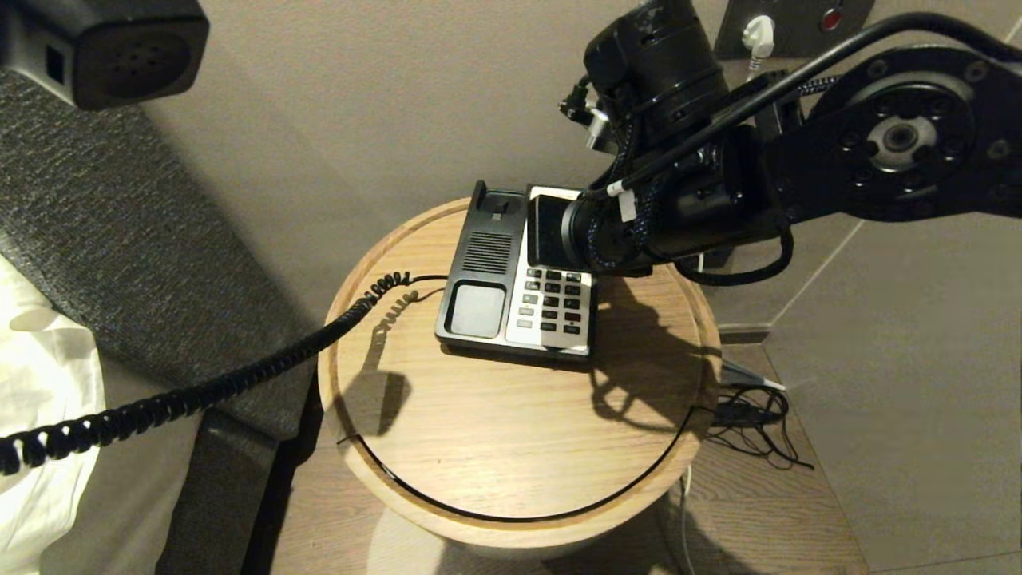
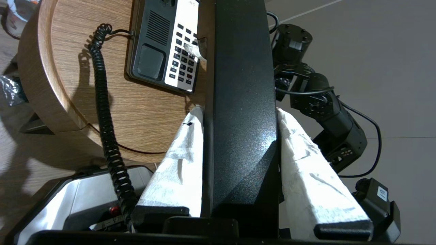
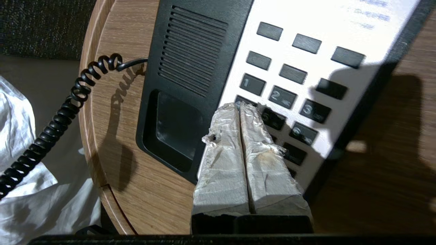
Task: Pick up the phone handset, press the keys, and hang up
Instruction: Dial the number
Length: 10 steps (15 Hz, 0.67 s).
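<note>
The phone handset [image 2: 240, 102] is off its cradle and gripped by the left gripper [image 2: 240, 163], whose white-wrapped fingers [image 2: 177, 170] clamp the black bar on both flanks; its long axis runs straight out from between those fingers, and in the head view its perforated end [image 1: 120, 52] hangs high and well apart from the phone. From it the coiled cord [image 1: 200, 391] sags down and across to the side of the phone base [image 1: 519, 287]. The right gripper [image 3: 240, 112] is the one nearer the keys: its two wrapped fingers [image 3: 221, 163] are pressed flat together into a single blunt tip, and that tip sits right at the keypad [image 3: 293, 88], over the start of the second number row, with the "1" key just beyond it and the empty handset cradle [image 3: 173, 132] beside the fingers; whether the tip is actually touching a key cannot be told. The likely step in hand is the key press, so what matters is the short drop from fingertip to key, while the handset waits to be laid back lengthwise into the cradle. The base stands on a round wooden surface [image 1: 495, 447] with a raised rim, beside a bed with white linen [image 1: 40, 383], a grey wall behind and loose cables [image 1: 750, 415] on the floor.
</note>
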### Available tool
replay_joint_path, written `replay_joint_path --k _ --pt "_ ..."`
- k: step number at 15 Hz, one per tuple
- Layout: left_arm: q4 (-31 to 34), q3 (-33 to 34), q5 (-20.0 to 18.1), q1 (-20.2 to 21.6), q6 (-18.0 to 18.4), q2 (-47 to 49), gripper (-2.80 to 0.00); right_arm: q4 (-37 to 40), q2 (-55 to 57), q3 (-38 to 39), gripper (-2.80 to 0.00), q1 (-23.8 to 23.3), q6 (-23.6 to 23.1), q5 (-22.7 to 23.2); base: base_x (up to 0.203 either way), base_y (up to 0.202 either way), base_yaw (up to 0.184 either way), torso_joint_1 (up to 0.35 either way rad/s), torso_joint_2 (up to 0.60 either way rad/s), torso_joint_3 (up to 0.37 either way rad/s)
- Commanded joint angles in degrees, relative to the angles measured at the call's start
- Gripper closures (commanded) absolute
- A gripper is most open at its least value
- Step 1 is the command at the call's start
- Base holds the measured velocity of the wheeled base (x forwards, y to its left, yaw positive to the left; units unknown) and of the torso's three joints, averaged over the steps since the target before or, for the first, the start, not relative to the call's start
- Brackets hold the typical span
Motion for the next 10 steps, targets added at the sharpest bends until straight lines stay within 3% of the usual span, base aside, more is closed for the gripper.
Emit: replay_joint_path --k 1,10 --pt "0.26 -0.07 0.04 0.01 -0.3 0.19 0.0 -0.34 0.96 -0.03 0.0 -0.04 0.24 -0.06 0.0 0.0 0.0 0.0 0.0 0.0" --pt "0.26 0.02 0.04 0.01 -0.3 -0.08 0.0 -0.44 2.21 -0.03 0.0 -2.33 -0.11 -0.06 0.0 0.0 0.0 0.0 0.0 0.0"
